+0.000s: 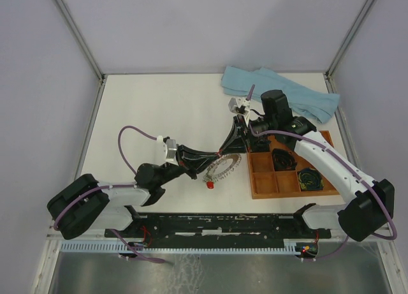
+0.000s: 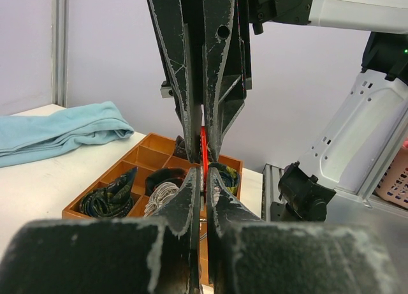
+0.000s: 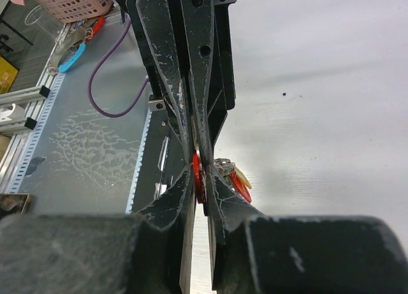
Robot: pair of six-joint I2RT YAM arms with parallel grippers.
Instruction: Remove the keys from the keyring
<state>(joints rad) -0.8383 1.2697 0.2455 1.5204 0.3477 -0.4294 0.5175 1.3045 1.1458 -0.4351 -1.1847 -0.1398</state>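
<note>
Red plastic between the tips, is that the key (image 2: 204, 147)? asks Mo.

Yes, says Di. Coming in from 8 o'clock, the left claw (image 2: 204, 173) is clenched on it. From 1 o'clock the right claw (image 3: 202, 179) meets it tip to tip, jaws narrow on either side of the same red head. Whether they press it yet, I cannot tell.

And the keyring (image 1: 220, 175)?

Hanging in the air over the middle of the table (image 1: 159, 102), right under both claws, with the tray (image 1: 280, 196) at its 3 o'clock and the cloth (image 1: 299, 96) well off at 1 o'clock. Flat or tipped up, I cannot tell from above. A second key (image 1: 209, 185), also red, sits at the keyring's 7 o'clock edge. Attached or free is too small to read.

How will it handle?

Light, I'd judge, the lot of it. The keyring is stiff metal, but its fringe of loops (image 1: 233, 161) will likely swing and snag. It should drag along with any pull unless one claw anchors it. The key head looks thin and smooth, so probably slippery, and it could twist out of a pinch.

So where to hold?

One claw flat across the head, close to its loop. The other on the keyring's rim beside that loop, not on the fringe. Then work the key round and off, with no yank.
</note>
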